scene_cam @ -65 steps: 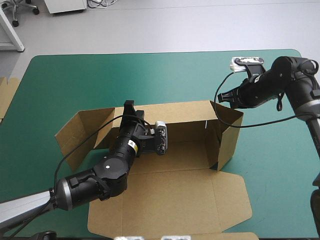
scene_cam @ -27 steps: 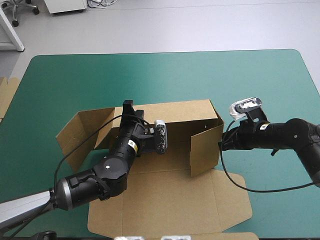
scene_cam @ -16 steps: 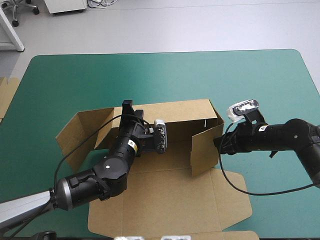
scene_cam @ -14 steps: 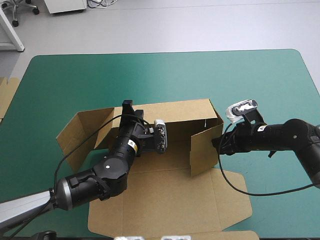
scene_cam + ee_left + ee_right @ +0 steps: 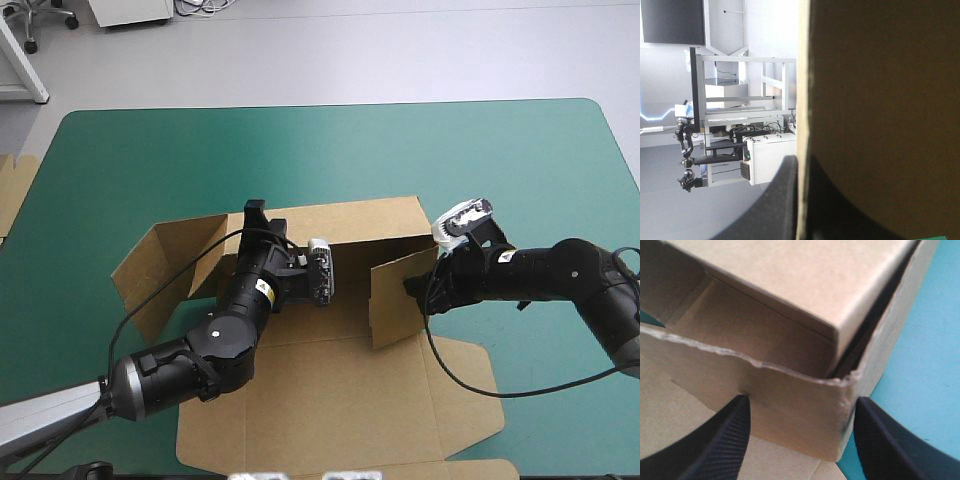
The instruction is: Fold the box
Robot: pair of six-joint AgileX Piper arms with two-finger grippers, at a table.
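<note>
Left gripper [image 5: 801, 167] pinches the back wall [image 5: 370, 222] of the brown cardboard box [image 5: 330, 400]; right gripper [image 5: 802, 400], spread wide, meets its end flap [image 5: 390, 312]. A skewed push could buckle that flap.

Your right gripper [image 5: 412, 288] has come frontward from raised spot beyond box's [image 5: 330, 400] right end to spot against right end flap [image 5: 392, 300], then pressed on toward box's middle. Flap has swung inward with it, free edge now farther from table's right edge than just before.
</note>
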